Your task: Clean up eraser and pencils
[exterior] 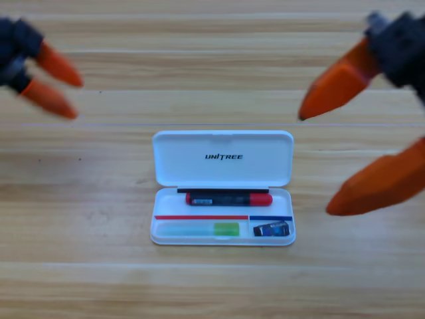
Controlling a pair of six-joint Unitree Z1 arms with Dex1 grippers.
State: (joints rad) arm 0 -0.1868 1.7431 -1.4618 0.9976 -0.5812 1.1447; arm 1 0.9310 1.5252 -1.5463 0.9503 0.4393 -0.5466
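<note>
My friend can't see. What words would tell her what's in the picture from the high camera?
An open white case on a wooden table holds a black-and-red pencil, a pale green pencil and a small dark eraser. The left gripper and right gripper are open at the upper corners.

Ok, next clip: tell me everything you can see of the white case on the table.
The white case looks like smooth hard plastic with rounded corners. It lies open on the wooden table, its lid folded back flat away from the camera, with dark UNITREE print on the lid's inside. The tray holds the black-and-red pencil along its back, the pale green pencil at front left and the eraser in the front right compartment. Neither the left pincer nor the right pincer touches it.
</note>
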